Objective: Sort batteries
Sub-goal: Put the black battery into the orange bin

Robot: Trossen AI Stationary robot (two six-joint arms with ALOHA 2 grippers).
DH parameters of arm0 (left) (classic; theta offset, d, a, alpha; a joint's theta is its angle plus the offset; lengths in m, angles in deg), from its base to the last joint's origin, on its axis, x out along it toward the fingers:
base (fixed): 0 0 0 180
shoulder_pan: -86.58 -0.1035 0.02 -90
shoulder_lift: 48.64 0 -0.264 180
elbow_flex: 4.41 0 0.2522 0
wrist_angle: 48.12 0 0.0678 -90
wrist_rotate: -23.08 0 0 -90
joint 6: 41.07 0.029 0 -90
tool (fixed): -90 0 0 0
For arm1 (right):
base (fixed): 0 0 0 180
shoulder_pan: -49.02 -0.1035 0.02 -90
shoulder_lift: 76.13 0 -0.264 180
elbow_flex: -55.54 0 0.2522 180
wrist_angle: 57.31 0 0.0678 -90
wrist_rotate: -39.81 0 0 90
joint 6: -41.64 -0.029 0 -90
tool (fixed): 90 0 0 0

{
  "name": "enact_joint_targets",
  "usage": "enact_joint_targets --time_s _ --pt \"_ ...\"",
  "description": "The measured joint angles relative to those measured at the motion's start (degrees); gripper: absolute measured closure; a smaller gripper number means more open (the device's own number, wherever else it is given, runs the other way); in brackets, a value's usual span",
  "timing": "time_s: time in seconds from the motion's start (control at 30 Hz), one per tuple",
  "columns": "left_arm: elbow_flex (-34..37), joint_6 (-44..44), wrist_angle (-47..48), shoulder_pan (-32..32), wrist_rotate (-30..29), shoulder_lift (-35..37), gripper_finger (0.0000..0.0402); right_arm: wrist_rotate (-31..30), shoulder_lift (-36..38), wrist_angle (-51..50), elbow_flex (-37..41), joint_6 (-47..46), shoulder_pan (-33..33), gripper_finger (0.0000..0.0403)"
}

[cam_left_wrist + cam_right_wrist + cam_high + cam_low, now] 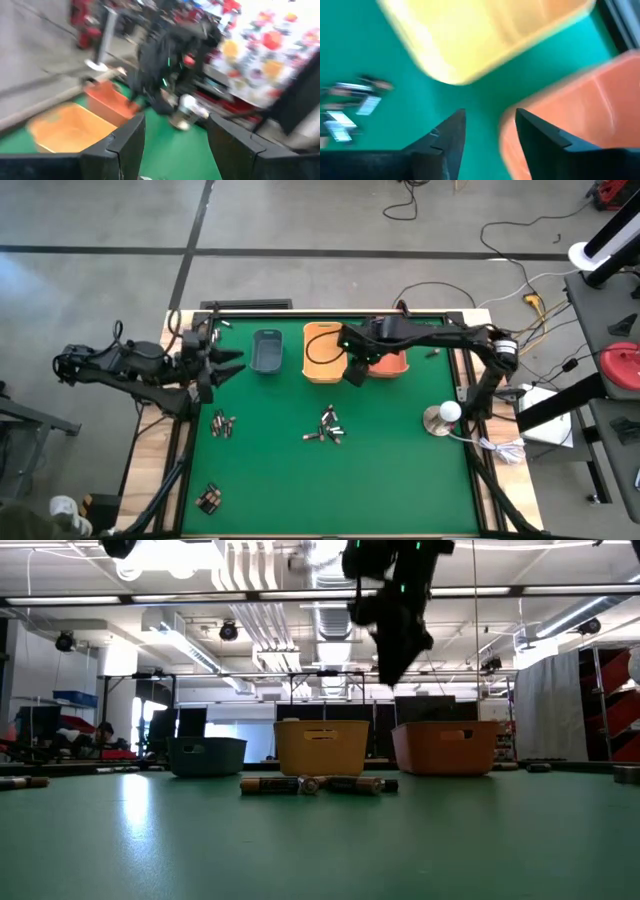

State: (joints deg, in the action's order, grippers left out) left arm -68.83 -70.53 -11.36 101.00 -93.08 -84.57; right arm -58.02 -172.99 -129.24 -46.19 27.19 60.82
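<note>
The right gripper (352, 372) hung over the near rims of the yellow-orange bin (322, 352) and the orange bin (392, 364), its fingers (447, 135) parted with nothing between them. By the look of it a drop had just been made and the step in hand was the return for another cell. That next move called for a reach back toward the middle cluster of batteries (328, 427), lying on the green mat (400, 480) in front of the bins, and a descent with jaws straddling one cell. Two smaller groups lay nearer the left edge (223, 423) and at the near left corner (208, 498). The left gripper (232, 363) was moving, part open, beside the grey-blue bin (267, 350). The grey-blue and yellow-orange bins looked empty; what the orange bin held could not be made out.
</note>
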Motion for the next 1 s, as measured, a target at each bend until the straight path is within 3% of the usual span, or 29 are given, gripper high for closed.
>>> enact_joint_targets --time_s 0.13,0.3,0.53,0.63,0.73,1.0 --pt "2.25 -3.6 0.2 3.14 1.53 -1.52 0.021 0.1 3.07 2.14 0.61 -0.11 -8.16 0.0218" --pt "5.28 -5.76 -2.22 7.06 -0.54 -5.38 0.021 -1.38 4.6 8.57 5.26 -4.6 -23.23 0.0216" --pt "7.43 -4.83 -10.97 10.81 -1.65 -11.01 0.021 -16.58 2.73 39.86 21.94 -18.45 -40.0 0.0216" --pt "7.11 -3.49 -12.52 11.03 -1.72 -12.22 0.021 -23.79 0.19 52.72 28.24 -19.39 -42.05 0.0216" --pt "6.05 -2.3 -12.58 11.02 -1.78 -12.61 0.021 -27.17 -3.63 60.74 31.89 -20.97 -41.99 0.0216" --pt "1.57 -0.53 -9.95 10.99 -2.0 -11.09 0.021 -31.89 -11.81 63.71 30.82 -23.01 -39.9 0.0216"
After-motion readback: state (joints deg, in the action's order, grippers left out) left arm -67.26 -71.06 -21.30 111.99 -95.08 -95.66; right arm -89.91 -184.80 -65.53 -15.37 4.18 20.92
